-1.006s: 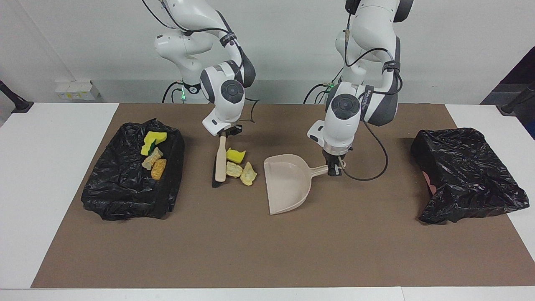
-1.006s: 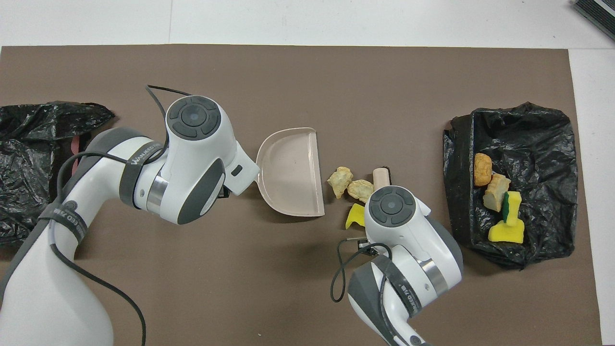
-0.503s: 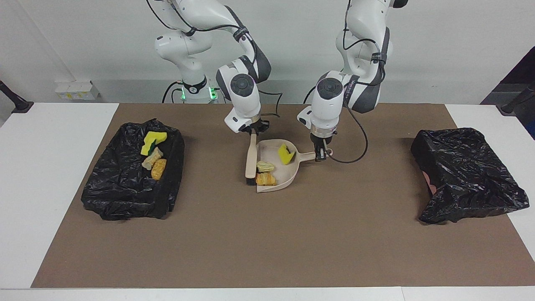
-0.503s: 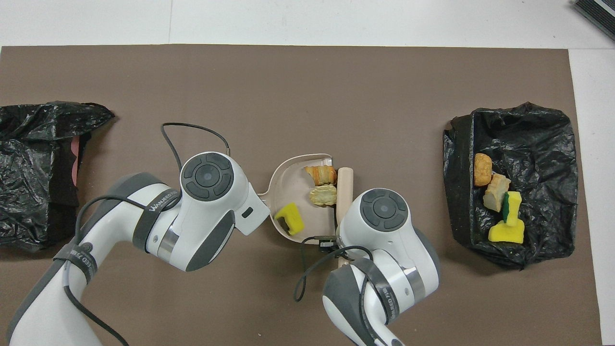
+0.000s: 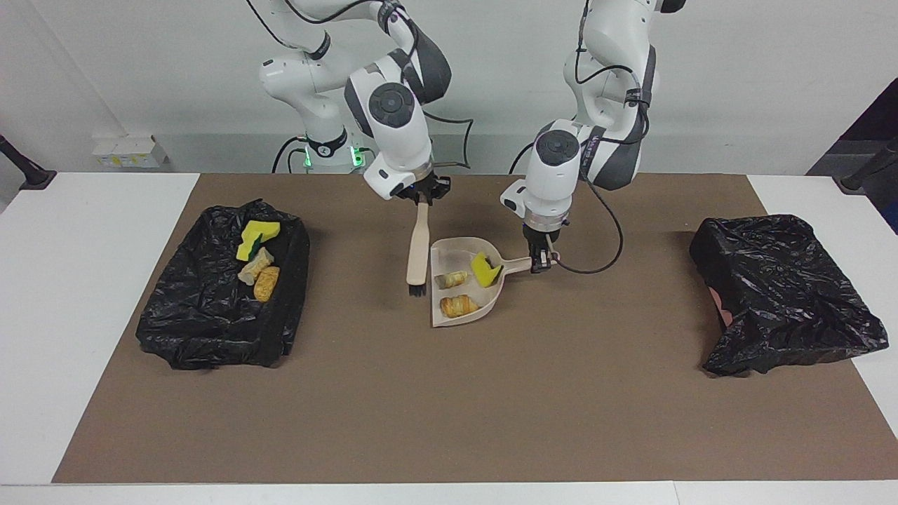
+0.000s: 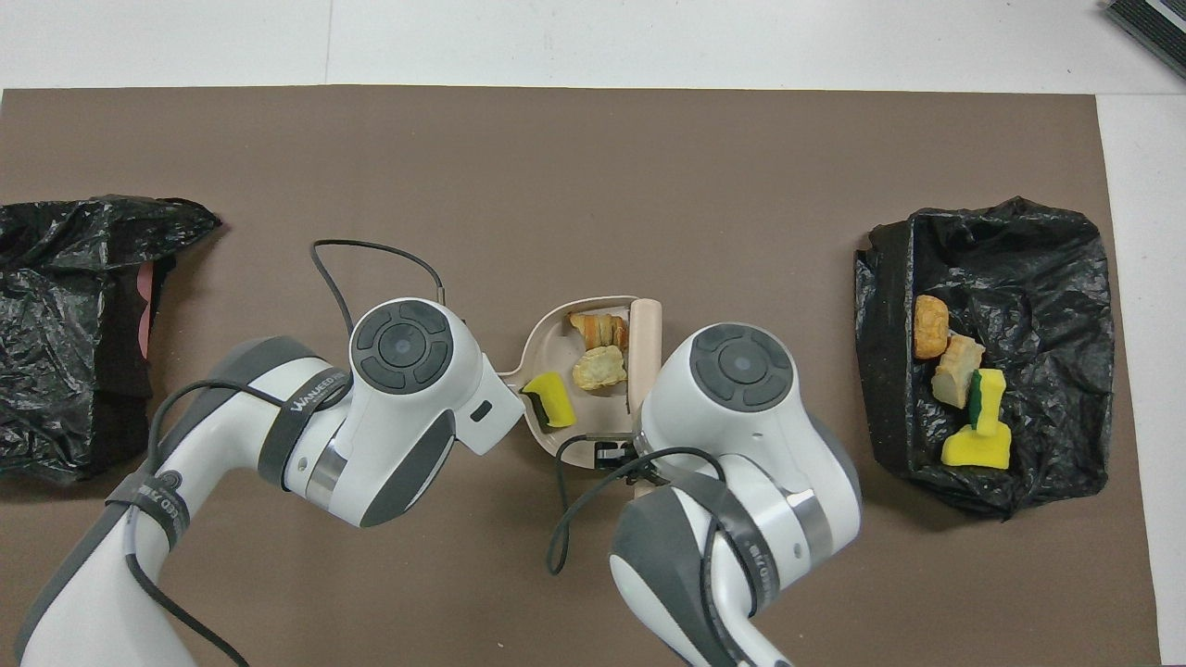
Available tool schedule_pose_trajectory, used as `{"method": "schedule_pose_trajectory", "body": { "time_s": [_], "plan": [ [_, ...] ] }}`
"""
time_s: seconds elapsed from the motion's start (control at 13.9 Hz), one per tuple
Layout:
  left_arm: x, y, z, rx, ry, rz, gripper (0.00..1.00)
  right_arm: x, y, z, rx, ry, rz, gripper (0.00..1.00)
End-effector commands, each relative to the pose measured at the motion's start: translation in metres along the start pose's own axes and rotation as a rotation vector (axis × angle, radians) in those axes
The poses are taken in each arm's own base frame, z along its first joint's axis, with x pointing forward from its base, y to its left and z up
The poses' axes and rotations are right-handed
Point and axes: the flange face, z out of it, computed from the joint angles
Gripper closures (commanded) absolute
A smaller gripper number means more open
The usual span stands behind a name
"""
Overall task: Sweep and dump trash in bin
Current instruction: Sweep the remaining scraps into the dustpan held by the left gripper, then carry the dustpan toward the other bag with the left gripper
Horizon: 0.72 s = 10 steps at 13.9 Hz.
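Your left gripper (image 5: 539, 264) clamps the dustpan (image 5: 456, 289) handle, keeping its trash (image 5: 459, 306) level, while your right gripper (image 5: 421, 198) grips the lifted brush (image 5: 417, 252).

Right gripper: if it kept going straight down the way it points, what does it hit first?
The right gripper, shut on the brush, points down; the brush bristles would likely meet the brown mat first, just beside the dustpan mouth. Depth is uncertain.
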Motion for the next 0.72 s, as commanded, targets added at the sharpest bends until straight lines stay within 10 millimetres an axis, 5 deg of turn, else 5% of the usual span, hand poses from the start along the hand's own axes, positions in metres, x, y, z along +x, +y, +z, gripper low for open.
{"method": "schedule_pose_trajectory", "body": {
  "time_s": [0.0, 0.14, 0.29, 0.43, 0.65],
  "plan": [
    [-0.024, -0.026, -0.016, 0.036, 0.017, -0.005, 1.0, -0.029, 0.014, -0.019, -0.061, -0.008, -0.072, 1.0],
    [-0.05, -0.041, -0.037, 0.018, 0.028, 0.006, 1.0, -0.043, 0.009, -0.012, -0.057, -0.022, -0.107, 1.0],
    [-0.078, -0.056, -0.061, -0.023, 0.04, 0.036, 1.0, -0.074, -0.035, 0.013, -0.082, -0.022, -0.141, 1.0],
    [-0.119, -0.057, -0.086, -0.033, 0.042, 0.074, 1.0, -0.09, -0.057, 0.051, -0.093, 0.004, -0.078, 1.0],
    [-0.171, -0.054, -0.085, -0.083, 0.039, 0.165, 1.0, -0.088, -0.096, 0.088, -0.021, 0.001, -0.072, 1.0]
  ]
}}
